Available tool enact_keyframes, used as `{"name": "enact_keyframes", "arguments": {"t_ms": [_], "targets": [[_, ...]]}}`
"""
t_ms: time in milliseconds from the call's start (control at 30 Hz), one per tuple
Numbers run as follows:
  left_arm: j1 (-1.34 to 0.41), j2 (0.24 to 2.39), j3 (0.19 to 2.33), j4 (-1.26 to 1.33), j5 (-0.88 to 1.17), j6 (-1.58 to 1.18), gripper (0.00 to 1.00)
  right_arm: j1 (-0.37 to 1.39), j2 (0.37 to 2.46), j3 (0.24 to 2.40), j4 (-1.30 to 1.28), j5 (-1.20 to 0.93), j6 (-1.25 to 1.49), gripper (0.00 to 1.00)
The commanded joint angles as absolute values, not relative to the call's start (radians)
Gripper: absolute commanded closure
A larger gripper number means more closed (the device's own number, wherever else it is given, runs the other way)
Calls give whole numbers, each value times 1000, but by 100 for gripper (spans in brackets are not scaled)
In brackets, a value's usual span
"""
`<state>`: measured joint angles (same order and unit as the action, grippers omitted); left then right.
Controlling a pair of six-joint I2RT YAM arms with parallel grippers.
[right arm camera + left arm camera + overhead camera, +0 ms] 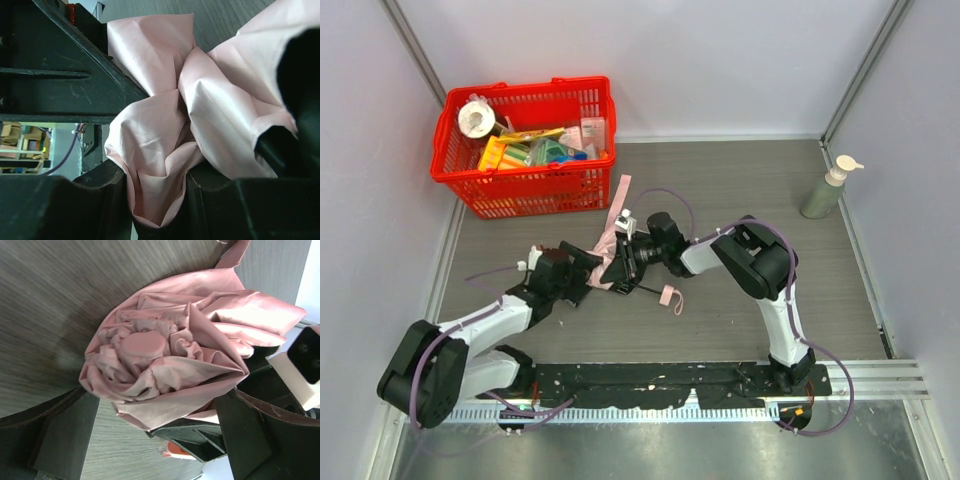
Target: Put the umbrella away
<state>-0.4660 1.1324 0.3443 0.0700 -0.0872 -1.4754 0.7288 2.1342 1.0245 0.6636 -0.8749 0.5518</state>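
Observation:
The pale pink umbrella lies crumpled on the grey table between my two arms, and a strip of its fabric trails toward the basket. Its small pink handle and strap rest on the table just in front of the right wrist. My right gripper is shut on a fold of the umbrella, with the fabric pinched between its fingers. My left gripper stands wide open at the bunched end of the umbrella, one finger on each side of the bundle.
A red plastic basket holding several small items stands at the back left, close to the wall. A pump bottle stands at the back right. Pale walls enclose the table on three sides.

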Motion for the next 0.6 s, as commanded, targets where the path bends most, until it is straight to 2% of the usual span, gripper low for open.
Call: {"name": "enact_keyframes", "arguments": {"t_ms": [0, 333, 467, 567], "targets": [[-476, 1195, 348, 106, -166, -1485, 0, 738, 2241, 979, 388, -928, 670, 99], [-479, 1310, 315, 196, -305, -1413, 1, 730, 2252, 973, 570, -1031, 857, 99], [-479, 1351, 229, 432, -333, -1373, 21, 730, 2252, 974, 595, -1058, 868, 99], [-479, 1365, 251, 451, -315, -1304, 40, 730, 2249, 974, 578, -1063, 855, 99]]}}
